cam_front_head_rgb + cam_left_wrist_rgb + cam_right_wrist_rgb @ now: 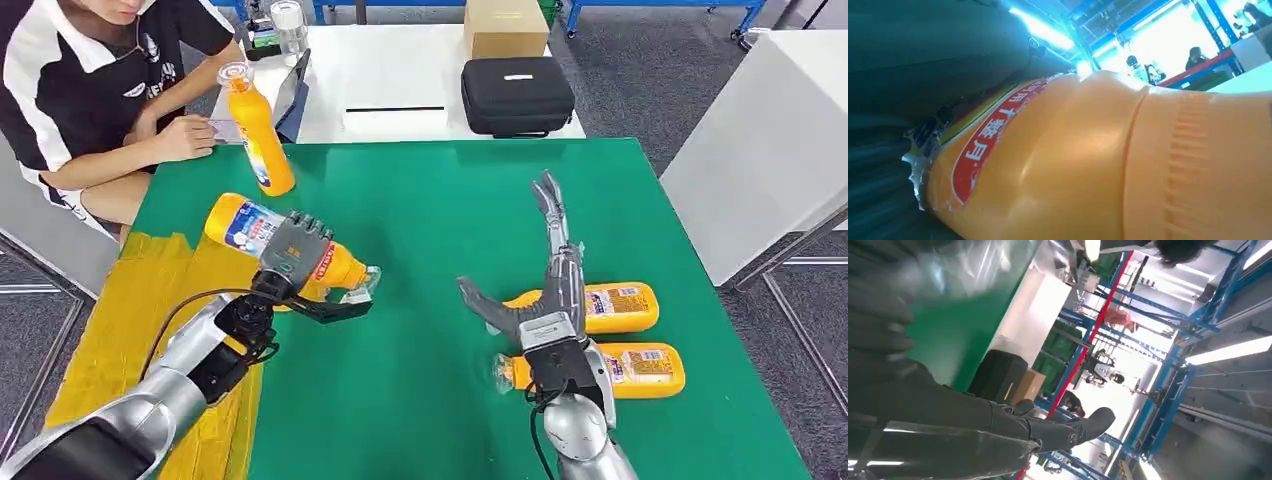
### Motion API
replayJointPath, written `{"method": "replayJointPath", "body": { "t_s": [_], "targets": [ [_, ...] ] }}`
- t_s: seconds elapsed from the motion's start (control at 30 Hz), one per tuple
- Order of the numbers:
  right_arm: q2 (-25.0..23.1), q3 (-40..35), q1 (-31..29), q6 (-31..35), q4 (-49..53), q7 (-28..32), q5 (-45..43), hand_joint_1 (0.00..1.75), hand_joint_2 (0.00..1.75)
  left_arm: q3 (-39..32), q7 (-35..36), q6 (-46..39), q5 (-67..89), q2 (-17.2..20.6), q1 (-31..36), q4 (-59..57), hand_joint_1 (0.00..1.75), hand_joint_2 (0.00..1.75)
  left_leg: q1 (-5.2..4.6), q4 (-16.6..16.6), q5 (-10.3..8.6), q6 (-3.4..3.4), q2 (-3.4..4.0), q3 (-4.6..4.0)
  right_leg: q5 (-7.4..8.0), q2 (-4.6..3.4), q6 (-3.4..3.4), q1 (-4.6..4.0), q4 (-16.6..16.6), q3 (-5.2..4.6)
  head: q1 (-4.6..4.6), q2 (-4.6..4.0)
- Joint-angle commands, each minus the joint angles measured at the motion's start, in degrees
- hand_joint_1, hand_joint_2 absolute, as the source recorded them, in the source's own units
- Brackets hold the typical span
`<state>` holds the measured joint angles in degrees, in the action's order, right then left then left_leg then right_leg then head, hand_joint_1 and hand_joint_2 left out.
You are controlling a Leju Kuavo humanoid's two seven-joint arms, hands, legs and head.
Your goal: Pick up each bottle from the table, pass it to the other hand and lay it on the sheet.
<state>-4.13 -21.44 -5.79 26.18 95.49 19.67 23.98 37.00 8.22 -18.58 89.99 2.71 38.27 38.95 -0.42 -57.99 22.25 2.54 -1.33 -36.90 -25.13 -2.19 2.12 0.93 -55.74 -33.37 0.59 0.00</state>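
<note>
On the green felt worktop [420, 230], the left hand [296, 252] grips a yellow plastic bottle [240, 225] lying crosswise, clear cap toward the empty, spread right hand [548, 300]; yellow sheet [150, 290] beside it.

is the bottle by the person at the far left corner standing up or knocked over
Upright. In the head view the bottle stands on its base on the green table, clear cap on top, beside the person's hand.

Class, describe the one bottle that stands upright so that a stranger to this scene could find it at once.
Start at the green table and go to its far left corner, near the seated person. There the upright bottle stands alone, orange with a clear cap on top. The other bottles all lie flat: two by the right hand, one in the left hand.
</note>
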Motion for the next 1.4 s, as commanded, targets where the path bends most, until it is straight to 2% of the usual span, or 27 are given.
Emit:
{"method": "replayJointPath", "body": {
  "t_s": [0.03, 0.07, 0.1, 0.2, 0.3, 0.33, 0.5, 0.63, 0.7, 0.83, 1.0, 1.07, 1.1, 1.13, 1.2, 1.27, 1.3, 1.33, 1.4],
  "targets": [
    [-0.53, -0.13, -2.25, -0.23, -2.3, -1.81, 1.83, 0.0, 1.75, -0.52, 6.44, 4.16, 0.01, 0.1, 3.48, -5.81, 1.75, 1.75, 0.07, -0.04, 0.1, -0.14, 0.14, 0.13, -0.05, 0.07, -0.09, -0.09, 0.01, 0.13, 0.0, 0.0],
    [-0.61, -0.19, -2.3, 0.1, -2.66, -2.11, 2.77, 0.0, 1.75, -1.25, 6.7, 4.67, 0.01, -0.07, 3.53, -6.07, 1.47, 1.75, 0.1, -0.06, 0.16, -0.2, 0.17, 0.25, -0.1, 0.13, -0.13, -0.13, 0.0, 0.26, 0.0, 0.0],
    [-0.82, -0.25, -2.35, 0.54, -3.08, -2.47, 3.83, 0.0, 1.75, -0.89, 7.96, 5.57, 0.01, -0.12, 3.86, -6.51, 0.0, 1.75, 0.07, -0.03, 0.1, -0.15, 0.14, 0.16, -0.06, 0.08, -0.1, -0.1, 0.01, 0.15, 0.02, 0.0],
    [-1.57, 0.33, -2.19, 1.92, -3.73, -3.31, 5.47, 0.0, 1.75, -2.71, 10.07, 9.56, 0.01, -1.57, 4.77, -9.05, 0.0, 1.75, 0.13, -0.06, 0.17, -0.23, 0.13, 0.29, -0.12, 0.2, -0.15, -0.17, 0.01, 0.32, 0.02, 0.0],
    [-1.57, 0.33, -2.19, 1.92, -3.73, -3.31, 5.47, 0.0, 1.75, -2.71, 10.07, 9.56, 0.01, -1.57, 4.77, -9.05, 0.0, 1.75, 0.12, -0.05, 0.15, -0.19, 0.12, 0.24, -0.09, 0.17, -0.12, -0.16, 0.03, 0.27, 0.02, 0.0],
    [-1.64, 0.45, -2.16, 2.0, -3.77, -3.34, 5.5, 0.0, 1.75, -3.0, 10.24, 10.58, 0.01, -1.92, 4.95, -9.71, 0.0, 0.0, 0.09, -0.03, 0.11, -0.15, 0.09, 0.19, -0.07, 0.15, -0.09, -0.12, 0.03, 0.2, 0.02, 0.0],
    [-2.17, 0.88, -2.14, 2.1, -4.57, -4.18, 6.76, 0.0, 1.75, -8.62, 10.49, 17.89, 0.01, -3.97, 5.05, -13.3, 0.0, 0.0, 0.08, -0.02, 0.11, -0.14, 0.12, 0.21, -0.06, 0.12, -0.08, -0.11, 0.05, 0.22, 0.02, 0.0],
    [-2.17, 0.95, -2.14, 2.15, -4.6, -4.23, 6.81, 0.0, 1.75, -8.97, 10.5, 18.24, 0.01, -4.1, 4.99, -13.51, 0.0, 0.0, 0.04, 0.02, 0.06, -0.1, 0.07, 0.16, -0.04, 0.1, -0.06, -0.06, 0.05, 0.17, 0.0, 0.0],
    [-2.17, 0.95, -2.14, 2.15, -4.6, -4.23, 6.81, 0.0, 1.75, -8.97, 10.5, 18.24, 0.01, -4.1, 4.99, -13.51, 0.0, 0.0, 0.1, 0.0, 0.18, -0.22, 0.17, 0.39, -0.11, 0.18, -0.14, -0.15, 0.08, 0.43, 0.02, 0.0],
    [-2.16, 0.99, -2.13, 2.16, -4.58, -4.27, 6.84, 0.0, 1.75, -9.12, 10.49, 18.41, 0.01, -4.15, 5.04, -13.51, 0.0, 0.0, 0.04, 0.02, 0.06, -0.11, 0.11, 0.16, -0.03, 0.07, -0.07, -0.07, 0.05, 0.16, 0.02, 0.0],
    [-2.32, 1.32, -2.21, 1.87, -4.8, -4.99, 7.45, 0.0, 1.75, -13.38, 8.42, 22.37, 0.01, -5.24, 4.24, -14.78, 0.0, 0.0, 0.05, 0.03, 0.08, -0.11, 0.15, 0.24, -0.04, 0.05, -0.07, -0.08, 0.07, 0.22, 0.02, 0.0],
    [-2.38, 1.55, -2.16, 1.74, -4.64, -5.23, 8.2, 0.0, 1.75, -12.83, 7.88, 19.48, 0.01, -5.14, 3.41, -13.34, 0.0, 0.0, 0.04, 0.05, 0.09, -0.11, 0.17, 0.28, -0.03, 0.04, -0.07, -0.07, 0.09, 0.27, 0.02, 0.0],
    [-2.36, 1.79, -1.97, 2.14, -4.47, -5.36, 9.63, 0.0, 1.75, -14.81, 6.21, 16.11, -0.06, -5.71, 2.69, -12.18, 0.0, 0.0, 0.06, 0.06, 0.15, -0.17, 0.21, 0.43, -0.08, 0.09, -0.1, -0.11, 0.12, 0.42, 0.02, 0.0],
    [-2.24, 2.1, -1.67, 2.89, -4.02, -5.58, 11.24, 0.0, 1.75, -18.36, 0.79, 10.87, -2.67, -6.72, 1.32, -9.38, 0.0, 0.0, 0.05, 0.06, 0.12, -0.13, 0.2, 0.37, -0.05, 0.04, -0.08, -0.09, 0.11, 0.37, 0.02, 0.0],
    [-1.62, 2.93, -1.18, 6.16, -3.0, -6.04, 16.85, 0.0, 1.75, -27.26, -14.01, 4.46, -16.68, -9.86, -2.46, 0.46, 0.0, 0.0, 0.05, 0.08, 0.14, -0.16, 0.2, 0.44, -0.07, 0.09, -0.09, -0.1, 0.14, 0.44, 0.02, 0.0],
    [-1.13, 3.69, -0.96, 9.14, -2.27, -6.46, 22.15, 0.0, 1.75, -32.09, -23.4, 6.81, -33.75, -12.21, -6.88, 13.94, 0.0, 0.0, 0.03, 0.03, 0.04, -0.08, -0.06, 0.16, -0.06, 0.26, -0.04, -0.05, 0.08, 0.22, 0.02, 0.0],
    [-0.99, 4.06, -1.13, 10.86, -2.1, -6.5, 24.54, 0.0, 1.75, -30.91, -24.94, 8.78, -39.98, -11.49, -9.32, 21.54, 0.0, 1.75, 0.09, -0.02, 0.22, -0.2, -0.04, 0.43, -0.21, 0.47, -0.11, -0.15, 0.12, 0.56, 0.07, 0.0],
    [-0.72, 4.24, -1.35, 12.75, -2.02, -6.21, 27.43, 0.0, 1.75, -31.08, -27.44, 10.63, -47.11, -11.36, -10.91, 26.41, 0.0, 1.75, 0.05, -0.04, 0.03, -0.06, -0.23, 0.07, -0.1, 0.44, -0.03, -0.06, 0.05, 0.16, 0.02, 0.0],
    [-1.2, 6.11, -0.78, 13.82, -0.7, -5.13, 31.45, 0.0, 1.75, -31.3, -29.16, 12.48, -56.28, -10.86, -13.14, 32.36, 0.0, 1.75, 0.05, -0.12, 0.14, -0.05, -0.11, 0.1, -0.15, 0.34, -0.03, -0.06, 0.01, 0.2, -0.02, 0.0]
  ]
}}
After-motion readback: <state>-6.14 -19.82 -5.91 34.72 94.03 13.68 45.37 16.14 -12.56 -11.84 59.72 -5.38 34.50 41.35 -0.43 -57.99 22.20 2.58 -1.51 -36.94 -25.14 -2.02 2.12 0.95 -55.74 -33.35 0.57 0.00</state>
